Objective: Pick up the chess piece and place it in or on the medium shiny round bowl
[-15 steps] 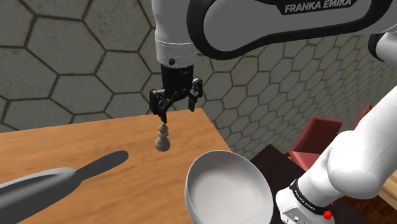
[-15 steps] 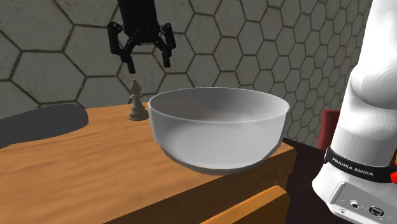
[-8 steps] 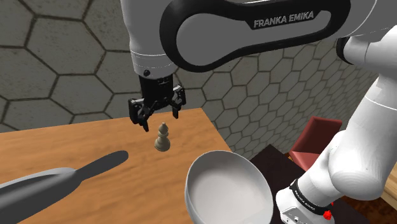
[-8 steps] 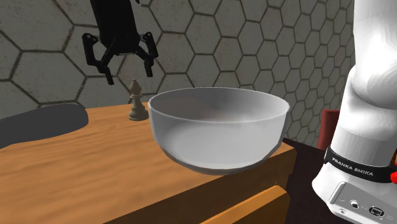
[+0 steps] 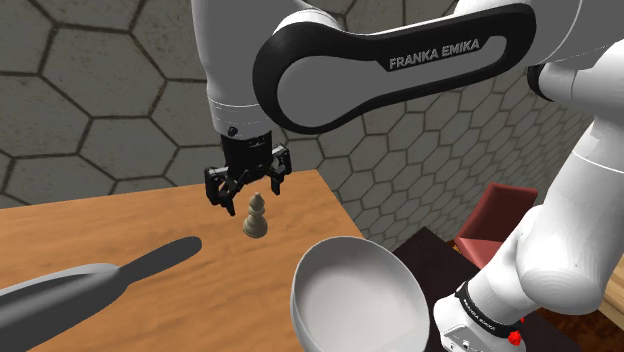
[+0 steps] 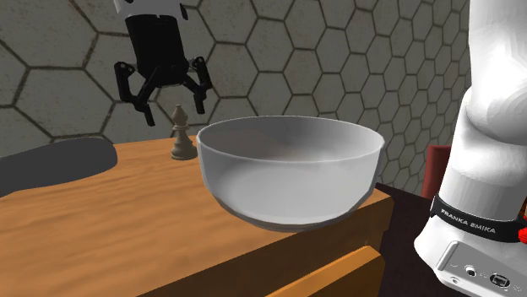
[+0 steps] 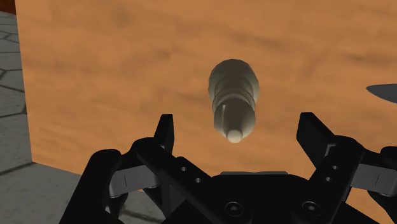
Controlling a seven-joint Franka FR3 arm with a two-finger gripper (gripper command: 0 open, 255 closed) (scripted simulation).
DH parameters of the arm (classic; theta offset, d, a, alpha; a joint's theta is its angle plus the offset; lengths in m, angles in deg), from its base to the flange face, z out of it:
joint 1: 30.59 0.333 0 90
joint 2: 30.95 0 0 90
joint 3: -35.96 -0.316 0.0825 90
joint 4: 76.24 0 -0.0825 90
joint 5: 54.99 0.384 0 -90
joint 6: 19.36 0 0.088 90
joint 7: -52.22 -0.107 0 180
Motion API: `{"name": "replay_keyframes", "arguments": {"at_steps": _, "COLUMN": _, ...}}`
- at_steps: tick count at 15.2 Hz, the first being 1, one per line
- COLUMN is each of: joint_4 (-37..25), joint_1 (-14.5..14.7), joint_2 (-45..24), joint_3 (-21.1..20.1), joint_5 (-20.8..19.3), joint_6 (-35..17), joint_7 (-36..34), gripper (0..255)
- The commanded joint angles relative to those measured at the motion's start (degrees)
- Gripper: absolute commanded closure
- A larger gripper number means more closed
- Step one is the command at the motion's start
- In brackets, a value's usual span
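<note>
**Open fingers flank the head of the chess piece**

The pale beige chess piece [image 5: 256, 217] stands upright on the wooden table [image 5: 100, 240], near the table's far edge by the hexagon-tiled wall [image 5: 80, 100]. The black gripper [image 5: 251, 198] hangs right over it, pointing down. Its fingers are spread wide apart, with nothing between the pads but the piece's head.

In the second exterior view the fingertips [image 6: 148, 121] reach about level with the top of the chess piece [image 6: 179, 135], one on each side. In the wrist view the piece [image 7: 233, 98] sits midway between the two fingers [image 7: 167, 127], and neither one touches it.

The shiny grey round bowl [image 5: 300, 285] rests at the table's near corner, apart from the piece. A dark grey utensil lies on the table toward the shoulder view's left.
</note>
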Motion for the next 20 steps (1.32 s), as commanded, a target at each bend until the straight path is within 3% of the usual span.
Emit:
{"name": "replay_keyframes", "arguments": {"at_steps": 1, "joint_4": 0.05, "joint_1": -0.01, "joint_2": 0.01, "joint_3": 0.0, "joint_5": 0.0, "joint_6": -0.05, "joint_7": 0.01, "gripper": 0}}
{"name": "replay_keyframes", "arguments": {"at_steps": 3, "joint_4": 0.04, "joint_1": -0.01, "joint_2": 0.01, "joint_3": 0.0, "joint_5": 0.0, "joint_6": -0.04, "joint_7": 0.0, "gripper": 0}}
{"name": "replay_keyframes", "arguments": {"at_steps": 4, "joint_4": 0.04, "joint_1": -0.01, "joint_2": 0.01, "joint_3": 0.0, "joint_5": 0.0, "joint_6": -0.04, "joint_7": 0.0, "gripper": 255}}
{"name": "replay_keyframes", "arguments": {"at_steps": 13, "joint_4": 0.05, "joint_1": -0.01, "joint_2": 0.01, "joint_3": 0.0, "joint_5": 0.0, "joint_6": -0.05, "joint_7": 0.01, "gripper": 255}}
{"name": "replay_keyframes", "arguments": {"at_steps": 20, "joint_4": -4.44, "joint_1": 0.05, "joint_2": 0.84, "joint_3": -0.21, "joint_5": 0.68, "joint_6": 5.05, "joint_7": 0.7, "gripper": 255}}
